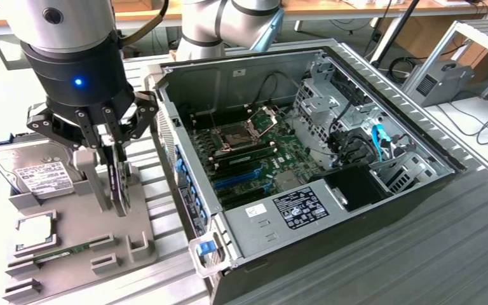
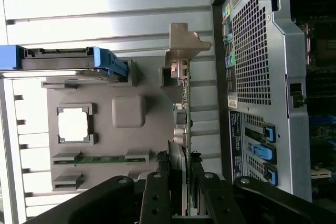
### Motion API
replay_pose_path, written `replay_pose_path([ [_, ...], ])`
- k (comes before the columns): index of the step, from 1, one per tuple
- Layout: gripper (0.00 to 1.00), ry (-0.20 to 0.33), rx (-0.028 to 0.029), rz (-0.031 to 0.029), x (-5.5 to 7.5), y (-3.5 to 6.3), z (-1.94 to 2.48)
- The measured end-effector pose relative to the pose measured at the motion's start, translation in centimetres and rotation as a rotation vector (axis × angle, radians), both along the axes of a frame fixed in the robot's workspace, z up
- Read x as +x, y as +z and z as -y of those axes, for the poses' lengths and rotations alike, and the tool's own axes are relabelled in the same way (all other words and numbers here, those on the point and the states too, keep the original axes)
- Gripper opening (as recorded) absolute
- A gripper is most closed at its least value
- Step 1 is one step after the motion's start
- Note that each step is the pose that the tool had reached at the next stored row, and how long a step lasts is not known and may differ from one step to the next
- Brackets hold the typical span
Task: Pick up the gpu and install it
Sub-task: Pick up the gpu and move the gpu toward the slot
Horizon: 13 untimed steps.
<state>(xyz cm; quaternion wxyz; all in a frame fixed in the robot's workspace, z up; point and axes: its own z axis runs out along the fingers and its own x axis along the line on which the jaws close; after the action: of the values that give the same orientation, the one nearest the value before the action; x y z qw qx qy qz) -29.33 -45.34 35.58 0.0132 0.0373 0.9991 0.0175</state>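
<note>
Exterior view: you have the arm standing over the grey fixture tray (image 1: 74,222). The tray lies on the slatted table (image 1: 413,254), at the exterior view's left of the open computer case (image 1: 227,82).
Gripper: your gripper (image 1: 112,150) points down at the tray. Its two fingers press on opposite faces of the gpu (image 1: 117,181) — pinching the card between them.
Gpu: it stands upright on its edge, on the side of the tray nearest the case. You cannot tell whether its lower edge rests in the tray's holder or sits just clear of it.
Wrist view: you see the gpu (image 2: 179,124) edge-on, running out from between the fingers (image 2: 167,163). Its silver bracket (image 2: 184,45) is at the end away from them.
Tray's other parts: the hard drive (image 1: 36,171) in its blue frame, the processor (image 1: 32,232) and the green memory stick (image 1: 58,254) each sit in their own holders — all apart from the gripper.
Case: it lies on its side with the panel off. Its motherboard (image 1: 253,159) faces up and its power supply (image 1: 299,206) is at the near end.
</note>
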Motion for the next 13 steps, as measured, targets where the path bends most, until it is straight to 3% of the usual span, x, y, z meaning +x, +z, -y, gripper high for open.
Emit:
replay_pose_path([
  [13, 0.26, 0.0, 0.0001, 0.0, 0.0, 0.33, 0.0],
])
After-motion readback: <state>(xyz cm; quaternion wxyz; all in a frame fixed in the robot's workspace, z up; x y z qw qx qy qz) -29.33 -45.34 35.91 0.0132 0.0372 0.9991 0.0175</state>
